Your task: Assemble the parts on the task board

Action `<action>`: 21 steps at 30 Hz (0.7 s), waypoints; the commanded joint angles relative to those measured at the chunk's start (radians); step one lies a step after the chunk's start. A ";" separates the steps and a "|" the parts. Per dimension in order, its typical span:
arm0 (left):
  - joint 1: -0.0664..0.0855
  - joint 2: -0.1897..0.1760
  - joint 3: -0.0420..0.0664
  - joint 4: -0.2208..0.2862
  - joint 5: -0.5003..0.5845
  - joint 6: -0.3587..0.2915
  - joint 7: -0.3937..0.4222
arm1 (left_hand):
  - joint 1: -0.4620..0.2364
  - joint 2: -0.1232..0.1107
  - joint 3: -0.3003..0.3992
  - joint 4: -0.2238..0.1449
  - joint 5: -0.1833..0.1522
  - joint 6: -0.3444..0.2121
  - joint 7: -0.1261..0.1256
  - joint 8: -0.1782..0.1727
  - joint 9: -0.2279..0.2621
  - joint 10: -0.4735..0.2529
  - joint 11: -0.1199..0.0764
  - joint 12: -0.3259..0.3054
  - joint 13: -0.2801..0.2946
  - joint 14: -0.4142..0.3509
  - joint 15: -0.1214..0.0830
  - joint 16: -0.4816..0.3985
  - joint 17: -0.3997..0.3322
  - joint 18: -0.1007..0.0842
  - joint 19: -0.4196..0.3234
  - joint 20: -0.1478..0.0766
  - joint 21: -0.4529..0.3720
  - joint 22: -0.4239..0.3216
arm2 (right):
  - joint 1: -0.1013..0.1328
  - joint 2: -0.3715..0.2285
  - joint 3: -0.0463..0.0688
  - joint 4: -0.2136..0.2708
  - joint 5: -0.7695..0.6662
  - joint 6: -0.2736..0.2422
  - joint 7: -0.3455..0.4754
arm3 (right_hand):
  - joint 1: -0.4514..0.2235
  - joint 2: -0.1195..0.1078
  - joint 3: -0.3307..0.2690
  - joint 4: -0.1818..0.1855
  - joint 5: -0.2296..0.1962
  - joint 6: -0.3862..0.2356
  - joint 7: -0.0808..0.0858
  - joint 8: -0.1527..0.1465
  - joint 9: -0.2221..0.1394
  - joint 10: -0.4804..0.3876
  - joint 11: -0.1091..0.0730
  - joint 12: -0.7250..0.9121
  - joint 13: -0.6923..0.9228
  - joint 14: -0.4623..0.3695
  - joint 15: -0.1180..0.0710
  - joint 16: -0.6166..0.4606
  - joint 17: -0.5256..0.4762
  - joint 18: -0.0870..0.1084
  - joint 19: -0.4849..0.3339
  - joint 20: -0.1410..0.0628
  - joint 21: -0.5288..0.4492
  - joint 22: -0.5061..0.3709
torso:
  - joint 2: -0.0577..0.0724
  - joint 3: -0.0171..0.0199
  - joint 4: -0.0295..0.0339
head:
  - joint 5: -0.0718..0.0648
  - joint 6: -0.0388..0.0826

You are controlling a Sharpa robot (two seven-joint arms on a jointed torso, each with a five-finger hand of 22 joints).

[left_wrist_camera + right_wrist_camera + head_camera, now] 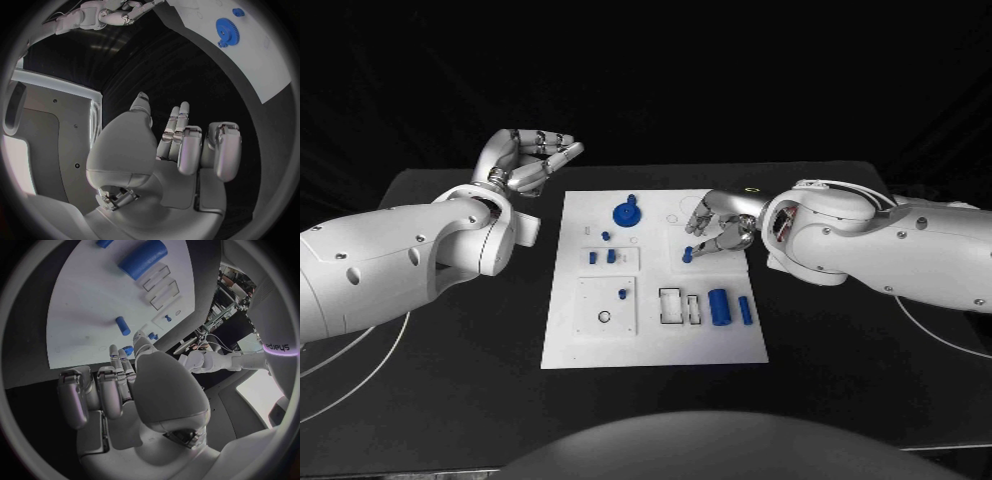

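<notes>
The right hand (720,228) hovered over the task board (655,340), fingers apart, just beside a small blue peg (687,255). The left hand (528,158) hung curled and empty, off the board.

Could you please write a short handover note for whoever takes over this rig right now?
Left hand: off the task board, above the table beyond its far left corner, fingers curled, holding nothing.
Right hand: over the board's right edge, fingertips at a small blue peg; I cannot tell whether it grips it.
On the board: blue gear at the far end, large blue cylinder and thin blue rod lying loose near the right.
Left: seat the loose parts.
</notes>
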 commanded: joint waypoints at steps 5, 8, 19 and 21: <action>0.000 -0.002 0.001 0.007 0.003 0.010 0.015 | 0.003 0.009 0.006 0.000 -0.002 0.004 0.003 -0.005 -0.001 -0.002 0.003 -0.007 -0.001 0.076 -0.001 0.005 0.192 0.000 0.080 0.000 -0.003 0.254 | -0.007 0.019 0.000 -0.016 -0.052 0.067 -0.044 | 0.008 0.013 -0.007 -0.010 0.001 0.008 -0.003 0.004 0.001 0.032 -0.004 0.017 0.003 0.106 -0.004 0.004 0.263 -0.007 0.106 0.004 0.004 0.263 | 0.000 -0.0008 -0.0006 | 0.003 0.000; 0.000 -0.003 0.001 0.008 0.003 0.009 0.015 | 0.003 0.010 0.006 0.000 -0.002 0.004 0.003 -0.005 -0.002 -0.002 0.003 -0.007 -0.001 0.076 -0.001 0.005 0.192 0.000 0.080 0.000 -0.003 0.254 | -0.008 0.025 0.000 -0.019 -0.062 0.070 -0.049 | 0.019 0.019 -0.004 -0.018 0.001 0.019 -0.010 0.008 0.003 0.048 -0.010 0.023 0.003 0.106 -0.010 0.004 0.263 -0.007 0.106 0.001 0.004 0.263 | 0.000 -0.0006 -0.0011 | 0.004 0.000; 0.000 -0.003 0.001 0.008 0.003 0.010 0.015 | 0.003 0.010 0.006 0.000 -0.002 0.004 0.003 -0.005 -0.002 -0.002 0.003 -0.007 -0.001 0.076 -0.001 0.005 0.192 0.000 0.080 0.000 -0.003 0.254 | -0.017 0.055 0.000 -0.037 -0.085 0.078 -0.062 | 0.048 0.038 0.007 -0.031 0.001 0.062 -0.036 0.021 0.007 0.094 -0.033 0.033 0.001 0.106 -0.036 0.004 0.263 -0.007 0.106 -0.022 0.004 0.263 | -0.002 0.0001 -0.0003 | 0.008 0.000; 0.000 -0.004 0.001 0.008 0.003 0.009 0.015 | 0.003 0.010 0.006 0.000 -0.002 0.004 0.003 -0.005 -0.002 -0.002 0.003 -0.007 -0.001 0.076 -0.001 0.005 0.192 0.000 0.080 0.000 -0.003 0.254 | -0.021 0.063 0.000 -0.043 -0.086 0.080 -0.065 | 0.049 0.038 0.007 -0.032 0.001 0.064 -0.037 0.021 0.007 0.097 -0.034 0.033 0.000 0.106 -0.038 0.004 0.263 -0.007 0.106 -0.023 0.004 0.263 | -0.001 0.0000 -0.0004 | 0.008 0.000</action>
